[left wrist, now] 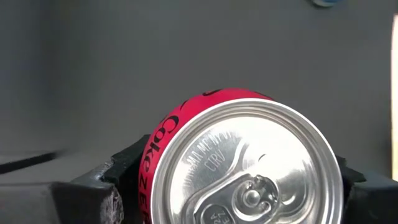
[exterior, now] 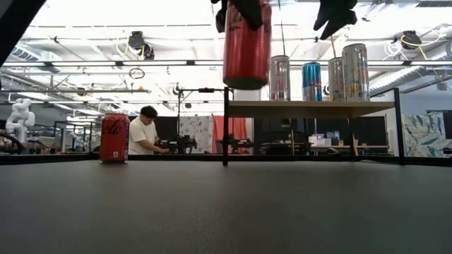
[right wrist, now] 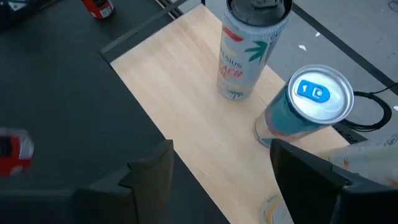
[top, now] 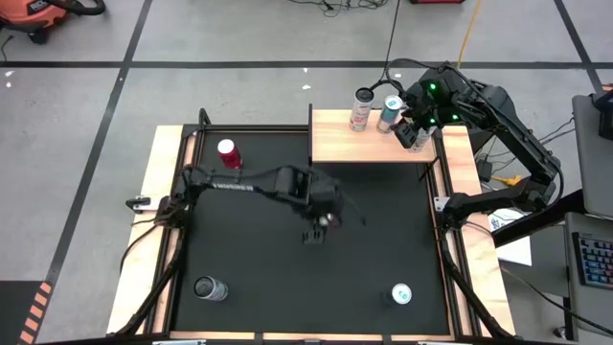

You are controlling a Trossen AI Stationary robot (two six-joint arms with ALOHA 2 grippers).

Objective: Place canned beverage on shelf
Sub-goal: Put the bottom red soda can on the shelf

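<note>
A red Coke Zero can (exterior: 247, 49) hangs high over the middle of the black table, with my left gripper (top: 318, 228) shut on it from above. In the left wrist view its silver lid (left wrist: 249, 168) faces the camera. The shelf (top: 369, 144), a pale-wood board on black supports, stands at the table's far right. Several tall cans stand on it, among them a white one (top: 361, 108) and a blue one (top: 390, 113). My right gripper (top: 418, 129) hovers open above the shelf's right end, its fingers (right wrist: 152, 171) apart and touching nothing. My left gripper pinches the red can's side wall near its top end (left wrist: 152, 162) between its two fingers (left wrist: 109, 193), one on each side. The fingers come from above, slanting down. The can hangs roughly upright below them, lifted well clear of the table.
A second red can (top: 228, 153) stands on the table at the far left. A silver-topped can (top: 209, 287) and a blue-topped can (top: 401, 294) sit near the front edge. Wooden strips (top: 153, 220) edge the table. A person (exterior: 147, 130) works in the room beyond.
</note>
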